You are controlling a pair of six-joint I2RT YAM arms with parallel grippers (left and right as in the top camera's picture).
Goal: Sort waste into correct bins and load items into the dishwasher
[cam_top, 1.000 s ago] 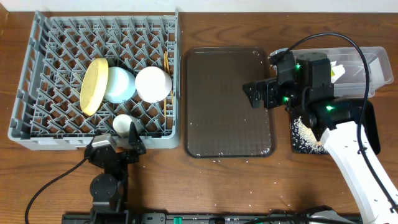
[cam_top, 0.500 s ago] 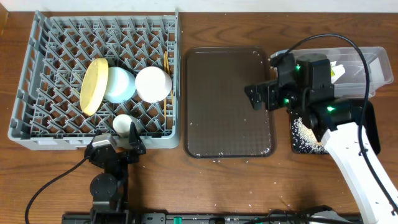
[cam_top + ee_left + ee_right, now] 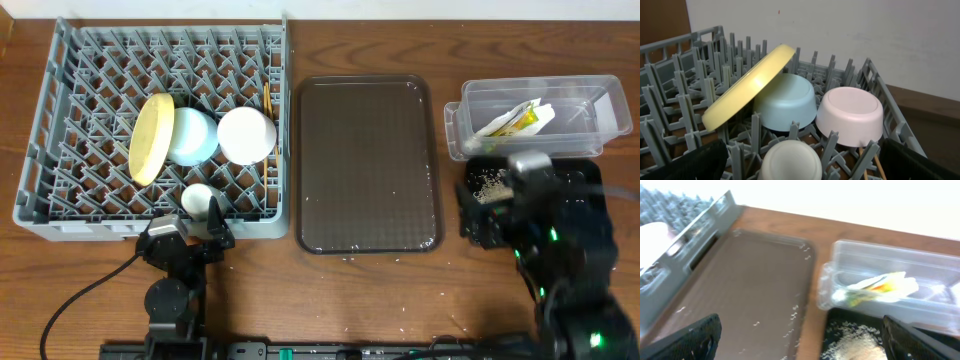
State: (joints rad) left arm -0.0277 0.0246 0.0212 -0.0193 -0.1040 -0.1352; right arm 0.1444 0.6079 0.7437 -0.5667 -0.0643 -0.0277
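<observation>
The grey dish rack [image 3: 60, 120] at the left holds a tilted yellow plate [image 3: 150, 138], an upturned light-blue bowl [image 3: 192, 135], an upturned white bowl [image 3: 246, 135], a small white cup [image 3: 197, 198] and chopsticks [image 3: 267, 100]. The left wrist view shows the plate [image 3: 747, 85], both bowls [image 3: 787, 102] [image 3: 850, 115] and the cup [image 3: 790, 162]. My left gripper [image 3: 188, 235] is open at the rack's front edge by the cup. The clear tub [image 3: 590, 95] holds the snack packet [image 3: 515, 120] and white paper. Rice [image 3: 487, 180] lies in the black tray [image 3: 470, 165]. My right gripper [image 3: 478, 212] is open and empty over it.
The dark brown serving tray [image 3: 365, 165] lies between the rack and the bins, with a few stray grains on it. The right wrist view shows this tray [image 3: 740, 285], the tub [image 3: 880, 262] and the rice [image 3: 855, 347]. Grains also lie on the table in front.
My right arm has pulled back from over the tub and brown tray toward the front right. The tub now shows in full. The left arm has not moved.
</observation>
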